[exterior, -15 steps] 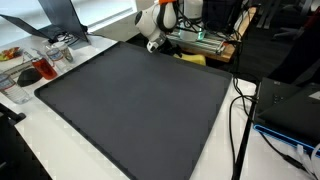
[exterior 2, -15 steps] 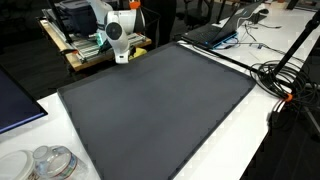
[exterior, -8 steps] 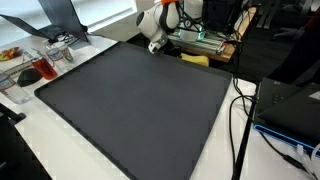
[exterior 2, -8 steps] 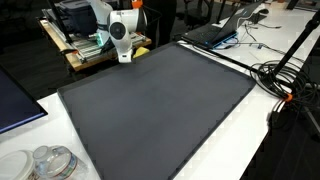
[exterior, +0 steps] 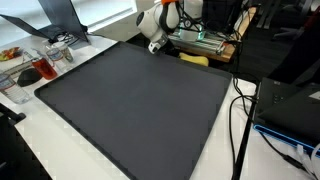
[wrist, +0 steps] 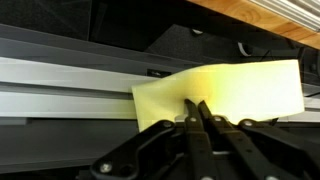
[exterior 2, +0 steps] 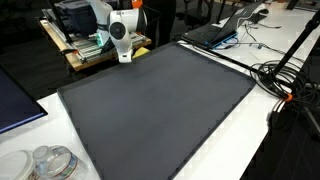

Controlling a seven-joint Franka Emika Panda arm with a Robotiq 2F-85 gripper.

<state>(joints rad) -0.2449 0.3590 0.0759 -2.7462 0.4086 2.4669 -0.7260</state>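
The 2 exterior views stand high and well back, looking down across the dark mat (exterior: 140, 105) (exterior 2: 160, 100) from different corners of it, toward the arm (exterior: 158, 25) at its far edge. They share most of the mat and the arm. The wrist view sits very close, just beyond that far edge, facing a yellow pad (wrist: 225, 90) in the gripper (wrist: 197, 112).

- Mat (exterior: 140, 105) is laid on the table (exterior: 40, 125).
- Pad (exterior: 193, 59) is held just past the mat's far edge, in the gripper (exterior: 153, 46).
- Cables (exterior: 238, 120) are run beside the mat.
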